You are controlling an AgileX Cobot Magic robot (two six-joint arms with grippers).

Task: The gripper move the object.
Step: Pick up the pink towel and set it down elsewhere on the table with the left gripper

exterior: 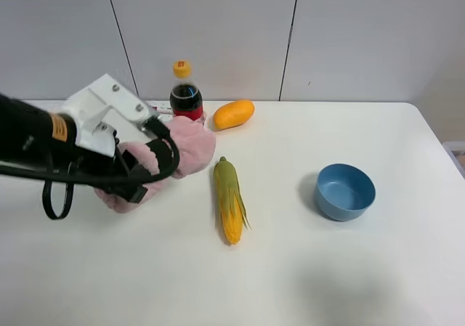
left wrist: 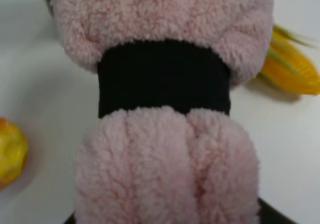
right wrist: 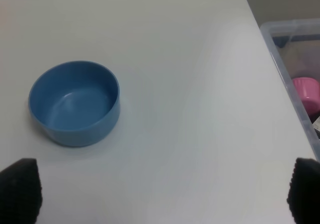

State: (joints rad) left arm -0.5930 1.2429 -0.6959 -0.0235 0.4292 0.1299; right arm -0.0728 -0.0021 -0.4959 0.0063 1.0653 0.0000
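The pink plush toy (exterior: 192,148) was found held above the table (exterior: 305,275) just to the left of the corn cob (exterior: 229,199), as seen from the high camera. The left gripper (exterior: 149,170) was closed around the toy's middle, near its black band (left wrist: 165,79). The right gripper (right wrist: 160,194) was held wide, with nothing between its fingertips. A cola bottle (exterior: 186,94) and a mango (exterior: 233,114) were noted behind the corn cob. A blue bowl (exterior: 345,190) was noted well apart to its right.

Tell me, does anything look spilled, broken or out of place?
Nothing stands out. The bottle stands upright and capped, the bowl sits upright and empty, and the corn and mango lie whole on the table.
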